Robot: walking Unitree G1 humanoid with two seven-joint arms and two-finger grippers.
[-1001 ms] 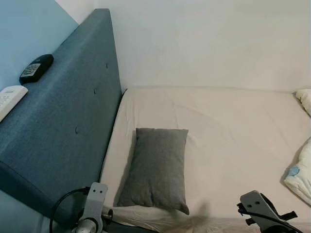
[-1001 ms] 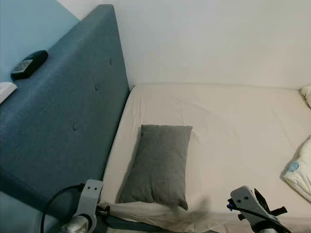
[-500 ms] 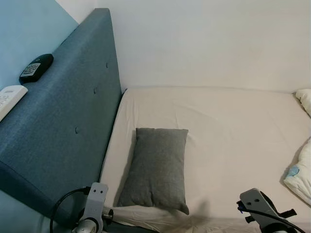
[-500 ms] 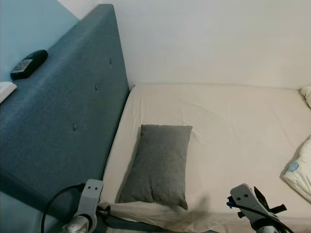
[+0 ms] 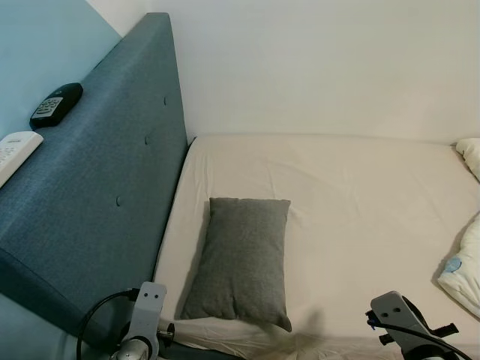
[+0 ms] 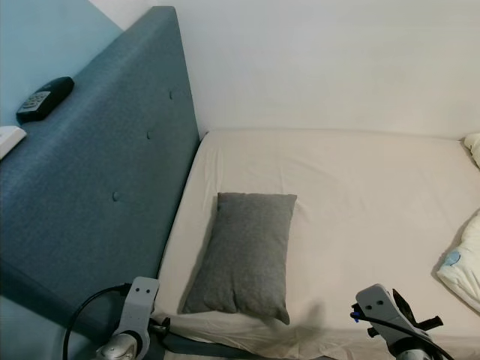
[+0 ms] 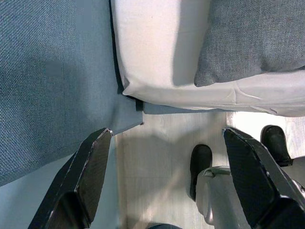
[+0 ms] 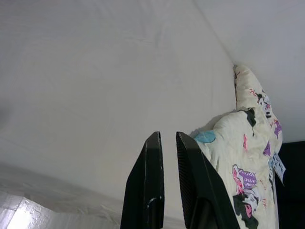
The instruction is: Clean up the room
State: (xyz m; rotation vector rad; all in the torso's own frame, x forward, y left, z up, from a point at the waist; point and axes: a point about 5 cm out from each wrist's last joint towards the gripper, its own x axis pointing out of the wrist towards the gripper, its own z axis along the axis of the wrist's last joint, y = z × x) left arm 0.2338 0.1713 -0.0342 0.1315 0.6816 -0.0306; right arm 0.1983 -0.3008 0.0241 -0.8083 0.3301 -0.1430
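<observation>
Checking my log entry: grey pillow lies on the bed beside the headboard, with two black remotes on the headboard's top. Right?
Not quite. The left eye view shows one black remote and one white remote there. The pillow, bed and headboard are as stated.

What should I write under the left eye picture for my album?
A gray pillow lies on the cream bed beside a blue headboard holding two remotes.
</observation>
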